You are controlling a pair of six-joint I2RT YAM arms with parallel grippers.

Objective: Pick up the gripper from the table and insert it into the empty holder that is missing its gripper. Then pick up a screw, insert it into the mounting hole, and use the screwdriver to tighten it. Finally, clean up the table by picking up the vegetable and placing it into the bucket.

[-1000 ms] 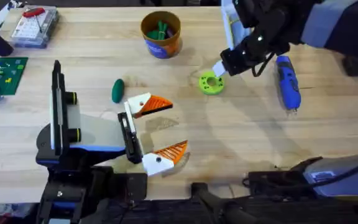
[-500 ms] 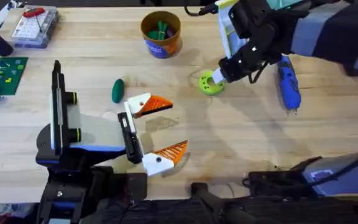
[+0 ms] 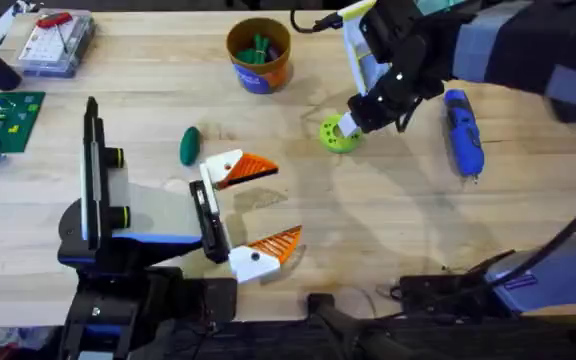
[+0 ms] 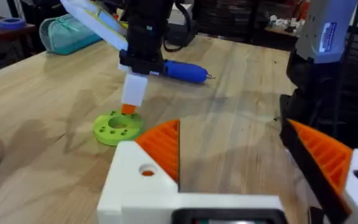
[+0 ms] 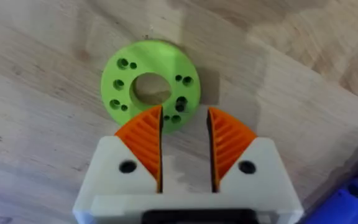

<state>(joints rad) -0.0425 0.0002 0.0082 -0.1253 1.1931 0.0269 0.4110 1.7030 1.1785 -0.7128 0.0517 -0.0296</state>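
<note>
A: Left gripper (image 3: 253, 215) wide open, empty, near front edge; vegetable (image 3: 189, 145) just beyond it, long axis front-to-back

B: Right gripper (image 5: 185, 144) narrowly open over the ring (image 5: 151, 85), empty. Bucket (image 3: 259, 54) at back edge; left arm nearer the vegetable

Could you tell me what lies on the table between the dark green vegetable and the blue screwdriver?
In the overhead view, the lime-green ring lies between the vegetable and the screwdriver, with the right gripper at the ring's edge.
</note>
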